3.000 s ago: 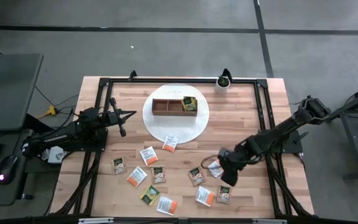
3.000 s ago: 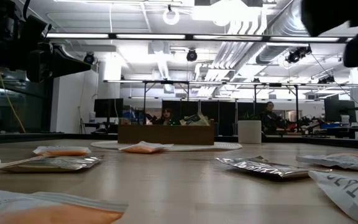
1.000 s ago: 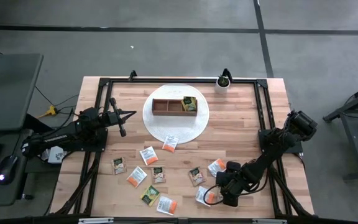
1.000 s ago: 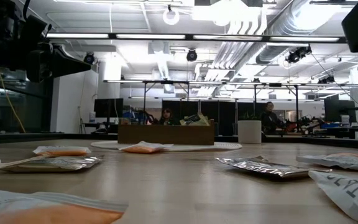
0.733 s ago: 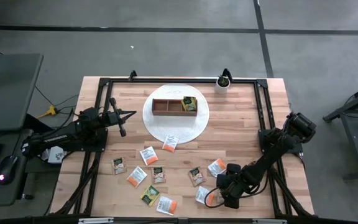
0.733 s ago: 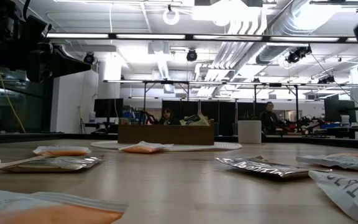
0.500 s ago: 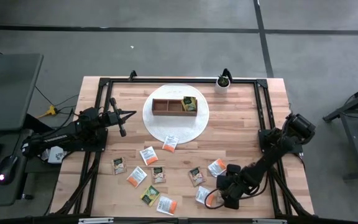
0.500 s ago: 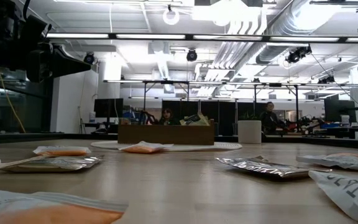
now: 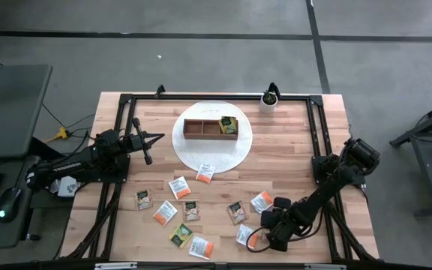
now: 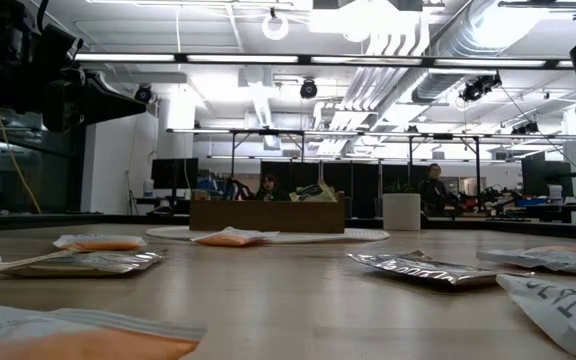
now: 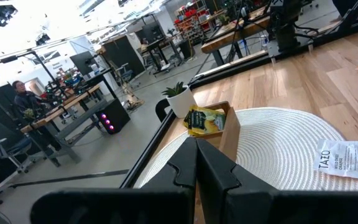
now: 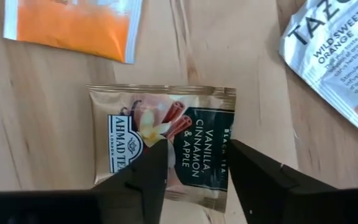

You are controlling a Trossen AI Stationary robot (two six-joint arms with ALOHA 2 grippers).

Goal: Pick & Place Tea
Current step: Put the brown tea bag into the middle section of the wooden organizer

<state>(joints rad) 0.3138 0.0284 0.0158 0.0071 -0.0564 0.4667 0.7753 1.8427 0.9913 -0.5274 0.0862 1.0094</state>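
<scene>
The tea sachets lie scattered flat on the near half of the wooden table (image 9: 291, 135). One is a tan sachet (image 12: 135, 124) printed "Vanilla, Cinnamon & Apple". My right gripper (image 12: 197, 162) points down over it, open, a fingertip on each side of its middle. In the high view that gripper (image 9: 267, 234) hides the sachet. The wooden box (image 9: 211, 128) stands on a round white mat (image 9: 212, 154) with a green-yellow sachet (image 9: 229, 125) in its right compartment. My left gripper (image 9: 147, 156) waits shut above the table's left side. My right gripper comes at the tan sachet from above, its fingertips (image 12: 154, 163) over the sachet's middle (image 12: 194, 134). Whether they touch the paper I cannot tell. The sachet lies flat on the table.
Other sachets lie close by: a white-orange one (image 12: 73, 25) and a "Wild Sweet Orange" one (image 12: 334, 56) beside the tan sachet, and several more (image 9: 178, 187) toward the near left. A small potted plant (image 9: 268, 99) stands at the far edge. A black frame (image 9: 317, 150) borders the table.
My right gripper has sunk a little toward the tan sachet near the table's near right. The sachets and my left arm have kept still.
</scene>
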